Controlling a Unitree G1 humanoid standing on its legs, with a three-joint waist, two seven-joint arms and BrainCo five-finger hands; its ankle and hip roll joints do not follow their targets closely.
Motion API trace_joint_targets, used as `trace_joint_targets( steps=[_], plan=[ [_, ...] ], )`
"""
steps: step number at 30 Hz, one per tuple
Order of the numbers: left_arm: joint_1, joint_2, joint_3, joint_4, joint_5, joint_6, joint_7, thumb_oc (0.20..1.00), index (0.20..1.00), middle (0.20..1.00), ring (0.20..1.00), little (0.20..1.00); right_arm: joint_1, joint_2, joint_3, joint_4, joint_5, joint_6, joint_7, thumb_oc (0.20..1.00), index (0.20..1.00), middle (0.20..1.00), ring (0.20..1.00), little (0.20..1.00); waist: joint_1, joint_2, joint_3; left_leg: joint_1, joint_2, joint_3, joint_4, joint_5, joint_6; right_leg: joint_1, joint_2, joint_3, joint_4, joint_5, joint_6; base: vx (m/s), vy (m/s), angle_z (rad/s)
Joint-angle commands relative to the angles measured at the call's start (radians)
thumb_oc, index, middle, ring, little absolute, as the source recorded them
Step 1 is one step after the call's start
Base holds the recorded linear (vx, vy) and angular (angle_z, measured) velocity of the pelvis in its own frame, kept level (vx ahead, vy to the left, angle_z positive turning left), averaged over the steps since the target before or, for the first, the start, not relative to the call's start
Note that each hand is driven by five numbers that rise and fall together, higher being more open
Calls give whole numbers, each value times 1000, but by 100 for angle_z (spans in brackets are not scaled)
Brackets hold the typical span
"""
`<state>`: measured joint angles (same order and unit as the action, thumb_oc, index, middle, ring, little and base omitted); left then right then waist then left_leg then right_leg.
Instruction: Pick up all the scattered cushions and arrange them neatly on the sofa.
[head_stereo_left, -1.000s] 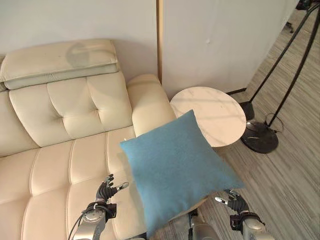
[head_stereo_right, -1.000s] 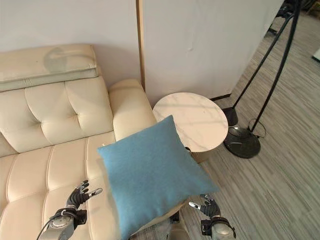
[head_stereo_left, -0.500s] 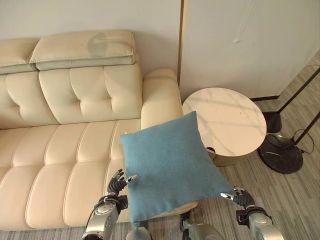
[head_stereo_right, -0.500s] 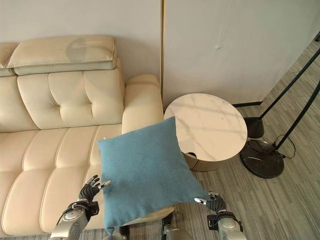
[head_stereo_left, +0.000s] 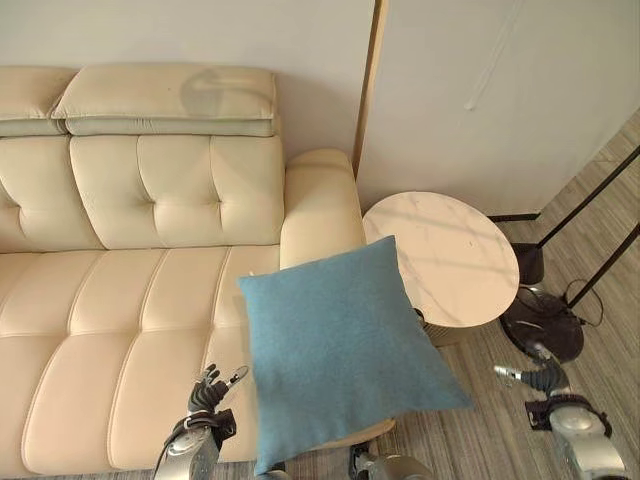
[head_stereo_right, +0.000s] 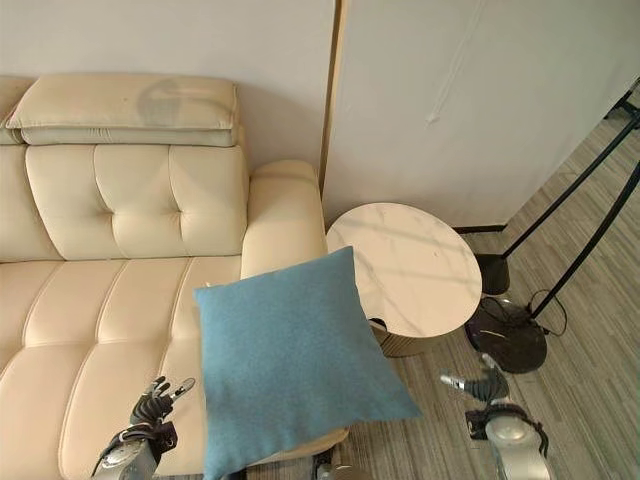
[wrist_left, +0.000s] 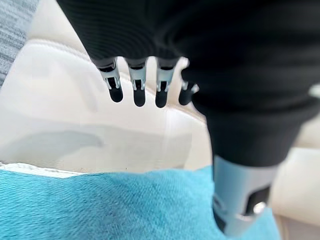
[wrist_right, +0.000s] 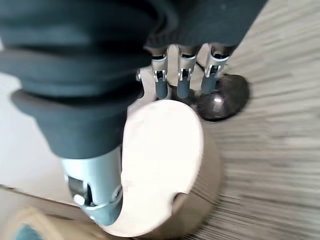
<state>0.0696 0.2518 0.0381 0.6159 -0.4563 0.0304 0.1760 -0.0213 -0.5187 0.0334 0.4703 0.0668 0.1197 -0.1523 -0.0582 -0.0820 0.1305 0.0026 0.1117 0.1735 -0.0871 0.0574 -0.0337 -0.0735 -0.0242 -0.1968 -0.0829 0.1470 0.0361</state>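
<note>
The left hand (head_stereo_left: 208, 392) hangs low over the front of the seat, its silver dark-tipped fingers (wrist_left: 137, 90) loosely spread and straight, holding nothing; in its wrist view the fingertips hover above cream leather, with blue fabric just below the thumb. The right hand (head_stereo_left: 535, 377) is out over the grey-brown striped wood floor (head_stereo_left: 600, 300), well apart from the cushion, fingers relaxed and open, gripping nothing; its wrist view looks past the fingers at the round table top and the dark lamp base.

Between the two hands lies the square teal-blue fabric cushion (head_stereo_left: 340, 350), free of both hands. It rests tilted on the front right corner of the cream tufted leather sofa (head_stereo_left: 140, 300), covering the seat's right end, with its lower right corner jutting past the sofa's front edge over the floor and its upper corner reaching toward the armrest and the table's rim.

Just beside the sofa's right armrest stands a round white marble-topped side table (head_stereo_left: 445, 255). Beyond it on the floor sits the black round base of a floor lamp (head_stereo_left: 545, 325), its thin dark poles slanting up to the right
</note>
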Motion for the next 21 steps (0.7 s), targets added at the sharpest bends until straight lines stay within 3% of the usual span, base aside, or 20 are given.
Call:
trace_joint_targets(
  steps=[1, 8, 11, 16, 21],
  plan=[
    [-82, 50, -47, 29, -15, -40, 9, 1000, 1000, 1000, 1000, 1000, -92, 8, 61, 57, -48, -5, -23, 1000, 1000, 1000, 1000, 1000, 27, -27, -13, 5, 5, -15, 0, -44, -31, 81, -88, 80, 30, -195, 86, 35, 7, 1],
    [-183, 2, -168, 90, -44, -30, 27, 1000, 1000, 1000, 1000, 1000, -189, 174, 216, 109, -7, 10, -51, 1000, 1000, 1000, 1000, 1000, 41, -29, 17, -34, 9, -30, 0, -32, -36, 44, -88, 72, 21, -184, 86, -26, -7, 3],
    [-273, -72, -255, 192, -87, -23, 43, 1000, 1000, 1000, 1000, 1000, -234, 270, 332, 82, 18, 2, -59, 1000, 1000, 1000, 1000, 1000, 37, -39, 55, -79, 17, -33, 0, -17, -39, -9, -80, 76, 26, -175, 82, -129, -33, 13],
    [-360, -139, -342, 276, -134, -28, 63, 1000, 1000, 1000, 1000, 1000, -290, 351, 455, 60, 129, -26, -69, 1000, 1000, 1000, 1000, 1000, 37, -52, 111, -125, 24, -32, 4, 3, -43, -69, -76, 80, 44, -163, 77, -109, -14, 0],
    [-395, -171, -368, 284, -203, -44, 79, 1000, 1000, 1000, 1000, 1000, -328, 386, 511, 44, 215, -56, -79, 1000, 1000, 1000, 1000, 1000, 44, -62, 156, -164, 27, -34, 20, 12, -46, -109, -76, 83, 61, -155, 74, -84, -9, -1]
  ],
)
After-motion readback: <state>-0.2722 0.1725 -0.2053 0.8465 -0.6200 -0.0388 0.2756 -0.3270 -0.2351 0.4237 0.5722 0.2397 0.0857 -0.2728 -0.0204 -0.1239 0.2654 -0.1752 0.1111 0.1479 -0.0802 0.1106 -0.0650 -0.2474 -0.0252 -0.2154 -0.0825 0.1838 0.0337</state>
